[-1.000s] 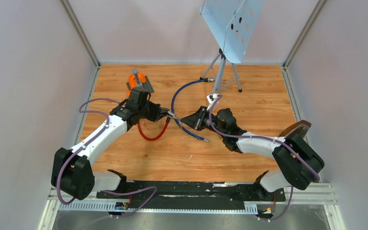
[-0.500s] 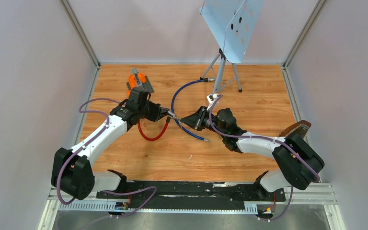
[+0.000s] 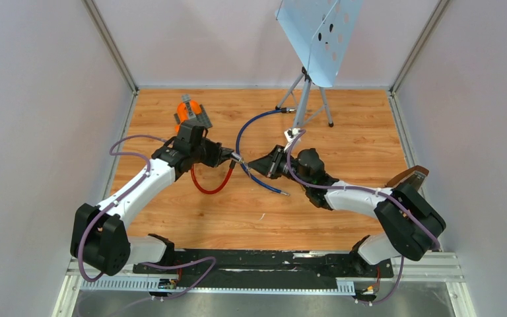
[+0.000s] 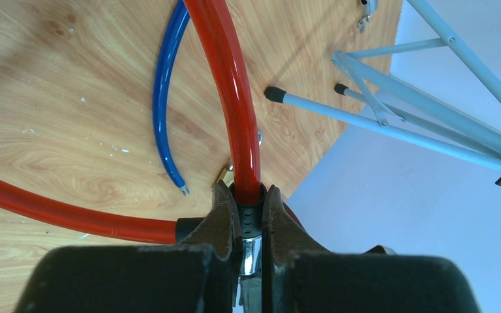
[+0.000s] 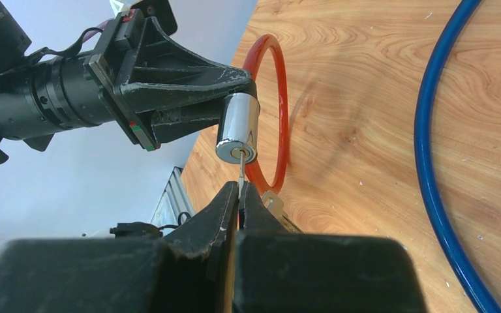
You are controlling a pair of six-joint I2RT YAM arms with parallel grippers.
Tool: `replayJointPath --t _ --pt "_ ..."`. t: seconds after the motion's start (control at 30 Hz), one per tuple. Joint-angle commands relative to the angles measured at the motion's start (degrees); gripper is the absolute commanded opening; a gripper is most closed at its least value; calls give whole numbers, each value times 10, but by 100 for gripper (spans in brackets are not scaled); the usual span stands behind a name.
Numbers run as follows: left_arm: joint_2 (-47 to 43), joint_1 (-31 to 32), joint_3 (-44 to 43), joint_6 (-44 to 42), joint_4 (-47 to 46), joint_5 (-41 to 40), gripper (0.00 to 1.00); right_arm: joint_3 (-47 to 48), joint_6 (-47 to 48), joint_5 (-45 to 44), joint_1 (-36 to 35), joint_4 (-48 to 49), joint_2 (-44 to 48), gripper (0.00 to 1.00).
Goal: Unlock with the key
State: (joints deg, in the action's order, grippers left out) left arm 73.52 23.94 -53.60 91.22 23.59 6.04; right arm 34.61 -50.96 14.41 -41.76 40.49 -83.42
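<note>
**Wooden table (image 3: 363, 132), mid-air work: key (image 5: 241, 171) at the keyhole (image 5: 238, 154)**

Key blade shows thin, edge-on, its tip meeting the brass keyhole in the chrome lock cylinder (image 5: 237, 127). You cannot tell from these views how deep it sits. The cylinder hangs above the table near its middle, face turned toward your right arm.

Right gripper (image 5: 241, 193): jaws pinched tight on the key, only the blade poking out. Left gripper (image 4: 248, 195): clamped on the cylinder's back end, at the black collar (image 4: 248, 218) where the red cable (image 4: 225, 78) enters.

Step in hand, by my reading: insertion, turn not yet made. The next move calls for blade and keyhole on one line. Push straight in until seated, then roll your right wrist while the left resists. Any skew could bend the blade or twist the cylinder in its grip.

Further out: blue cable (image 5: 430, 163) lying loose on the wood, stand legs (image 3: 307, 105) at the far side.
</note>
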Motion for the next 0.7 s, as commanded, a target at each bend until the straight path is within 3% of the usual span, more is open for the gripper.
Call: replayJointPath --t 0.0,0.67 --pt "-14 7 2 10 -41 12 0 30 -3 -6 -7 18 -12 0" --pt "-46 36 -3 -40 -51 -6 0 85 44 -10 -9 16 -31 0"
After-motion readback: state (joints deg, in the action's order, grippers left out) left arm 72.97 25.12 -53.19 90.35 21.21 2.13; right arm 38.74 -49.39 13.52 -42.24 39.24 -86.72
